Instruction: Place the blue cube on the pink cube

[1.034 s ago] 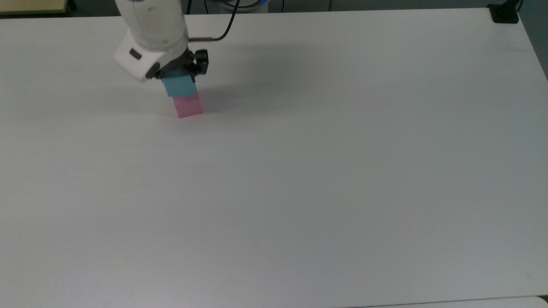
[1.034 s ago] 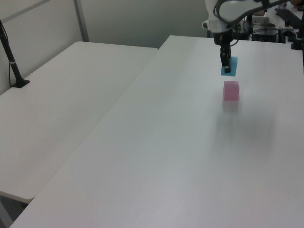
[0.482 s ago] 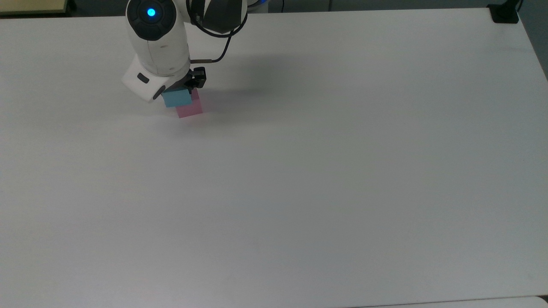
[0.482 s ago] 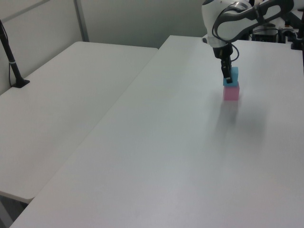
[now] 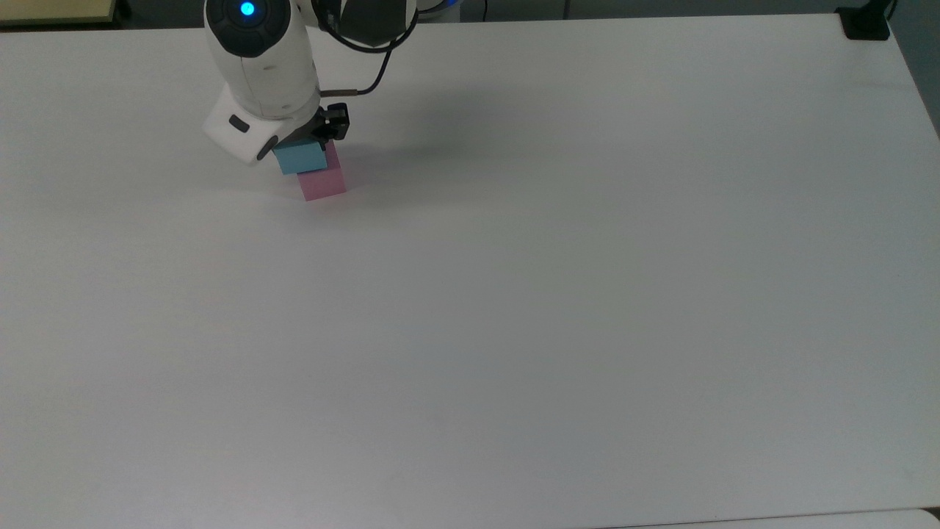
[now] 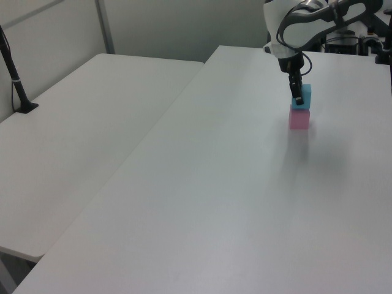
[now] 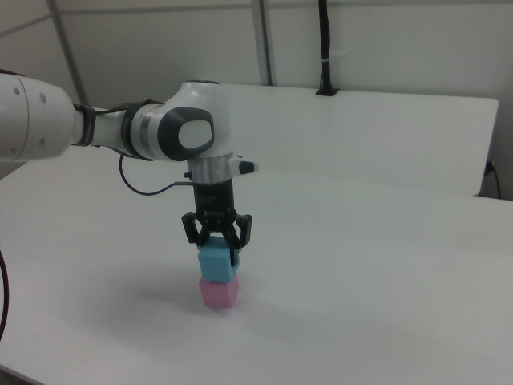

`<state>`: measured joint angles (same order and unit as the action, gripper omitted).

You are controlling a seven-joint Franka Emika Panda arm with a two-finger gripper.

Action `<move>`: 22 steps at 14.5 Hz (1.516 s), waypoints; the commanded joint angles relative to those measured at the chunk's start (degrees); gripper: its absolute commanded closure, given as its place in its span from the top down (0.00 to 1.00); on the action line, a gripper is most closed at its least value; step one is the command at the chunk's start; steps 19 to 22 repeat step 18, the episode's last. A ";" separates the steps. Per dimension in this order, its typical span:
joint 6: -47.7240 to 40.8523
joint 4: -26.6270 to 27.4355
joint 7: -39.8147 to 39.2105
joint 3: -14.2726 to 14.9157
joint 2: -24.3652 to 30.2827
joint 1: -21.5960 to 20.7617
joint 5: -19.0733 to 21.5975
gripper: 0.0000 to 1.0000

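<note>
Since the frame one second earlier, the small light blue matte cube (image 7: 218, 261) has come down from above and behind the small pastel pink matte cube (image 7: 218, 293) and now sits stacked on its top face. Half a second ago it was already over the pink cube.

Top view, from the top view's left to its right: the white Franka arm (image 5: 258, 70) leans in from the upper left edge, a blue light glowing on its topmost joint; beneath its wrist, the two-finger black gripper (image 5: 308, 143) sits over the blue cube (image 5: 299, 157), which covers the upper left part of the pink cube (image 5: 323, 182). A broad white table (image 5: 558, 308) stretches to the right, with a black mount (image 5: 865, 22) at its far corner.

Left view: a black post (image 6: 13, 70) stands on a second white table (image 6: 79, 141) on the left view's left; on the right, the gripper (image 6: 297, 97) hangs against the blue cube (image 6: 302, 98), which rests on the pink cube (image 6: 299, 118).

Right view: the arm (image 7: 120, 132) enters from the right view's left; the gripper (image 7: 216, 239) points down at a slight tilt, its fingers (image 7: 236, 250) spread slightly and flanking the blue cube's upper sides. They press on it. Both cubes stand upright, edges roughly aligned.
</note>
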<state>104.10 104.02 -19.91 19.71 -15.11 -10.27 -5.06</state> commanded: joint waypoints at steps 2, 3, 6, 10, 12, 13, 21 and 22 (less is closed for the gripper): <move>-1.35 2.51 -0.39 1.21 2.37 -1.07 0.84 1.00; -1.35 2.33 0.13 1.30 2.46 -1.06 0.93 1.00; -1.79 1.89 5.39 1.39 3.15 -1.59 0.84 1.00; -10.29 -3.98 6.99 0.60 9.20 -2.20 0.76 1.00; -11.72 -5.31 9.61 -0.54 14.47 -3.95 0.76 1.00; -11.90 -5.75 11.80 -1.68 15.72 -4.05 0.76 1.00; -14.54 -9.18 21.23 -6.87 16.69 -0.28 0.66 1.00; -14.54 -9.18 21.23 -6.87 16.69 -0.28 0.66 1.00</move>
